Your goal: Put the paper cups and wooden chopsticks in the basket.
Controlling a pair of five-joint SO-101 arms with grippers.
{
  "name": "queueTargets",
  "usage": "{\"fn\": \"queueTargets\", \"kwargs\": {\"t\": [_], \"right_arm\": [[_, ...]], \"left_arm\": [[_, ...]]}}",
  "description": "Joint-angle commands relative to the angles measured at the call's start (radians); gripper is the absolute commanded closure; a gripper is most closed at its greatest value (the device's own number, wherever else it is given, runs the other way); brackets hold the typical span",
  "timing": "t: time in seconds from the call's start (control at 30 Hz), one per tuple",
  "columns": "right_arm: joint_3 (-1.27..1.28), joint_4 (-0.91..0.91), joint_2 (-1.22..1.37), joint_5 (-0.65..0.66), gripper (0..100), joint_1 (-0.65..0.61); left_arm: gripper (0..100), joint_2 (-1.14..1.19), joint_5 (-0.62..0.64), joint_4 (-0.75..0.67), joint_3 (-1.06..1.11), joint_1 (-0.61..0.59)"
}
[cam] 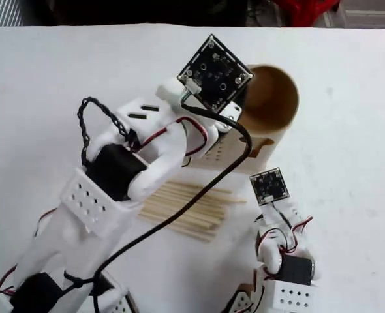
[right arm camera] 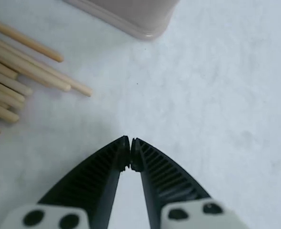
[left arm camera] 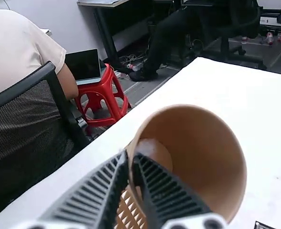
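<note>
Two failure modes worth flagging.

Left gripper (left arm camera: 131, 160): clamped on the rim of the paper cup (left arm camera: 202, 157), rim pinched between the fingers. Thin pinch, so expect slip or swivel under any jerk, maybe a crushed rim too. Holding the cup tilted, mouth sideways, above the basket (cam: 261, 149), mid-surface and somewhat toward the far edge. Can't tell how well centred over the opening. If let go off-centre, likely to clip the basket wall, tip out and roll toward the far edge. Safer to level and lower before letting go.

Right gripper (right arm camera: 130, 148): clenched, nothing in it, hovering low over bare surface just beside a basket corner, with the wooden chopsticks (cam: 186, 205) off to one side. Lying flat in a loose pile on the near-edge side of the basket, between the two arms. Round, thin and flush to the surface, so easy to nudge and scatter instead of grasp. With an off-middle grab, expect drooping ends and a snag on the basket rim. Possibly too long to drop in flat; hard to judge.

Also crowded: left arm (cam: 114, 176) and black cable (cam: 248, 147) passing right over the pile. Going in with the right arm (cam: 284, 267) now risks arm contact or a cable snag, enough to shake the cup loose.
</note>
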Motion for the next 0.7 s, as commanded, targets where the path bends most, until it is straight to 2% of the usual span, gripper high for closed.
{"fn": "queueTargets", "kwargs": {"t": [0.0,0.27,0.67], "right_arm": [[-0.006,-0.024,-0.012,0.011,97.9,-0.007],[-0.006,-0.024,-0.012,0.011,97.9,-0.007],[-0.006,-0.024,-0.012,0.011,97.9,-0.007]], "left_arm": [[87,0.031,-0.014,-0.026,-0.006,0.012],[87,0.127,-0.014,-0.071,-0.014,0.008],[87,0.134,-0.015,-0.087,-0.097,0.002]]}}
